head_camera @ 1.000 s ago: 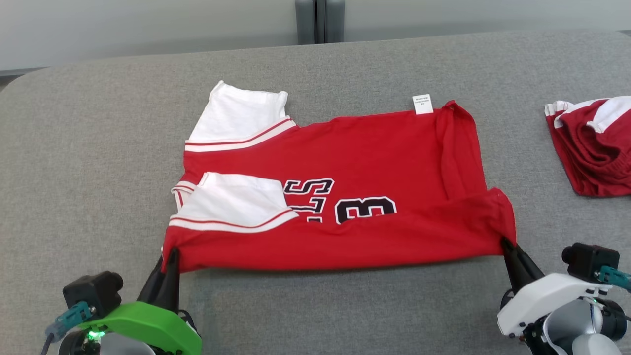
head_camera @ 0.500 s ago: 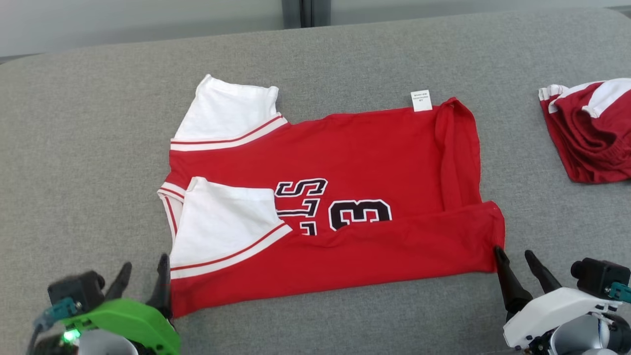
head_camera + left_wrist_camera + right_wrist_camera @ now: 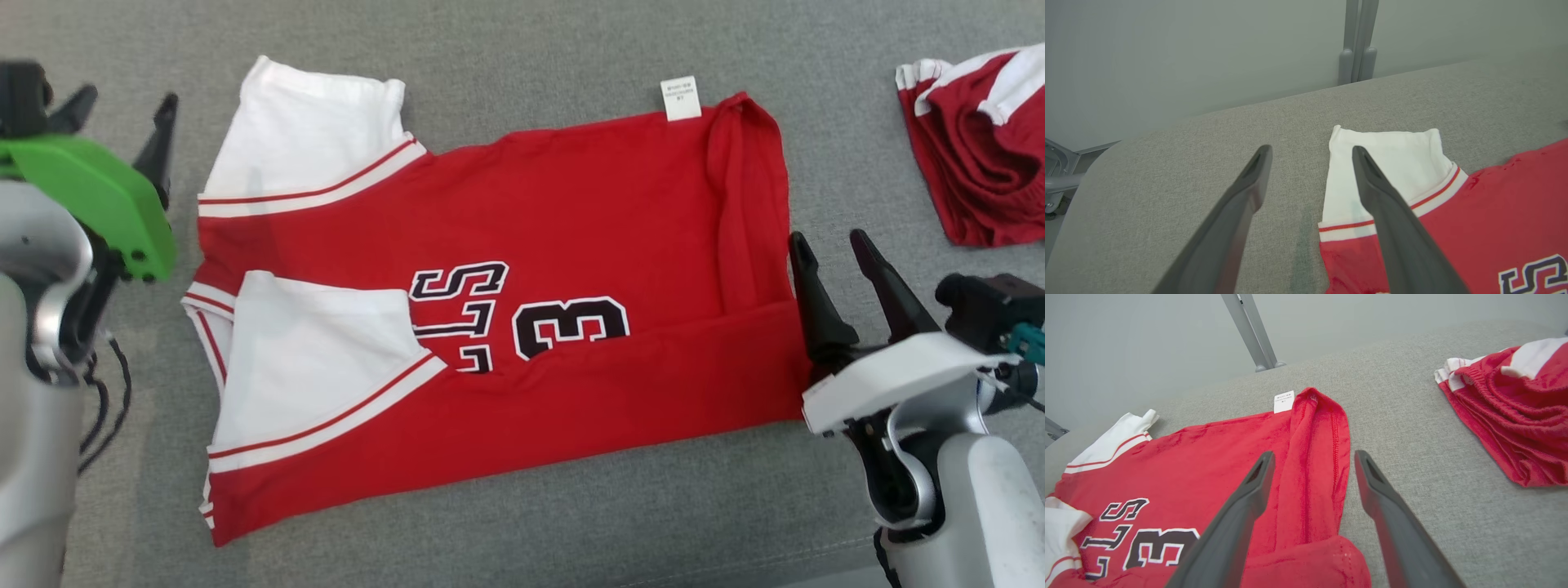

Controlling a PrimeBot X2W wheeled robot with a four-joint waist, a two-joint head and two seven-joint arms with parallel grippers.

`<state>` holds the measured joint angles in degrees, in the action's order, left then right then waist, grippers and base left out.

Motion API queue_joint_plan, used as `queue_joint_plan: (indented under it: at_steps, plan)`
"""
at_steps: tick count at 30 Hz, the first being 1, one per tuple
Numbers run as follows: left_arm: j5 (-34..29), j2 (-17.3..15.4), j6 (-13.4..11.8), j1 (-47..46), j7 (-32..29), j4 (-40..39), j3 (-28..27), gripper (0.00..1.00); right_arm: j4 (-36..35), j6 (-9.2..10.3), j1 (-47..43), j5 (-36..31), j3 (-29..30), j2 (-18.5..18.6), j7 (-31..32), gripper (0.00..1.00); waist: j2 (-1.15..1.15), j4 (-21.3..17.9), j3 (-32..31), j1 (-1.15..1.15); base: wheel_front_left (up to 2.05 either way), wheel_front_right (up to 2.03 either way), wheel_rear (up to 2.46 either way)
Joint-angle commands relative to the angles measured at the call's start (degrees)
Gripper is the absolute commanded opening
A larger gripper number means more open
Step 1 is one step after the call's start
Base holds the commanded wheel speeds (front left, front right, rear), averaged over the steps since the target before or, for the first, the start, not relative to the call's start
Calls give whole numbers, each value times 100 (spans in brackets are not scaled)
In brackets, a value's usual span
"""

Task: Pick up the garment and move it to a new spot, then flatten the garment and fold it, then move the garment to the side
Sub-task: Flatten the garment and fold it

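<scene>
Findings for your check, op.

Item 1, left gripper (image 3: 128, 96): jaws apart, nothing held. 1 s ago you had it pinched on the near left corner of the shirt (image 3: 522, 269). By 0.5 s ago it had let go. It now stands further out, just left of the far white sleeve (image 3: 310, 131). In the left wrist view its right finger lies over that sleeve's edge and its left finger over bare table (image 3: 522, 523). Contact w/ cloth: cannot tell.

Item 2, right gripper (image 3: 827, 238): jaws apart, empty. Same sequence: pinched on the near right corner 1 s ago, released 0.5 s ago, now advanced along the shirt's right edge. Its left finger is over the hem, approx. where the folded-up strip meets the side fold. Its right finger is over bare table.

Item 3, shirt: lies flat between the two grippers. The near strip is folded up over the body, and the near sleeve (image 3: 314, 359) lies across the front beside the print (image 3: 522, 322). The near edge, stretched between the pinches 1 s ago, now rests slack. The white label (image 3: 680, 98) is ahead and left of the right gripper.

Item 4, second garment (image 3: 980, 163): bunched, to the right of the right gripper, well apart from the shirt.

Note: the camera has moved since the earlier frames, so no shift of the shirt on the table is recorded.
</scene>
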<state>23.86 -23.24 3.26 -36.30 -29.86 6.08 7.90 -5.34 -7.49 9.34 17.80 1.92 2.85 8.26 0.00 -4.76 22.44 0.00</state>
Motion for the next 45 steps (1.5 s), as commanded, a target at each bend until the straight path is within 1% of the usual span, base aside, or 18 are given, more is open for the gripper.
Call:
queue_joint_plan:
  at_steps: [1,7,9,13,17,20,24,25,26,27,28,29,34,37,42,45]
  plan:
    - [-58,-97,76,-353,-159,156,61,100,0,0,199,-31,-95,9,-24,100,0,-397,581,0,0,0,0]
    - [-110,-384,229,-1457,-939,806,301,100,253,0,845,29,-542,7,-206,100,0,-763,1032,0,0,0,0]
    - [-31,-445,269,-1640,-1188,993,360,100,357,0,990,72,-657,9,-298,100,0,-868,1120,0,0,0,0]
    - [9,-628,228,-1877,-1656,1258,352,100,551,0,1195,139,-864,6,-453,100,0,-1065,1261,0,0,0,0]
    - [70,-696,129,-1958,-1820,1401,264,100,697,0,1265,190,-942,7,-601,100,0,-1201,1355,0,0,0,0]
    - [99,-756,130,-1966,-1895,1418,255,100,776,0,1291,208,-940,6,-664,100,0,-1239,1384,0,0,0,0]
    - [248,-697,149,-1928,-2011,1347,252,100,847,0,1316,145,-835,7,-698,100,0,-1197,1367,0,0,0,0]
    - [211,-723,153,-1913,-2020,1327,277,92,851,0,1334,124,-816,7,-699,100,0,-1180,1358,0,0,0,0]
    - [178,-743,154,-1881,-2026,1302,300,80,847,0,1360,98,-809,6,-697,100,0,-1159,1348,0,0,0,0]
    - [176,-734,147,-1856,-2022,1290,312,44,839,0,1378,88,-808,6,-694,100,0,-1137,1338,0,0,0,0]
    - [189,-718,137,-1835,-2024,1280,317,28,820,0,1400,61,-821,7,-673,100,0,-1111,1328,0,0,0,0]
    - [219,-696,132,-1824,-2016,1276,314,0,807,0,1424,38,-835,7,-647,100,0,-1085,1318,0,0,0,0]
    - [289,-567,170,-1866,-1798,1186,361,0,816,0,1763,-324,-862,33,-388,100,0,-903,1201,0,0,0,0]
    - [301,-401,204,-1943,-1400,1118,405,0,1018,0,2141,-478,-872,195,-98,100,0,-711,1082,0,0,0,0]
    - [500,-1,268,-1990,-904,1017,486,0,1685,0,2870,-688,-909,575,362,100,0,-258,963,0,0,0,0]
    - [570,141,310,-1914,-719,941,605,0,2149,0,3234,-769,-1040,762,558,100,0,-1,929,0,0,0,0]
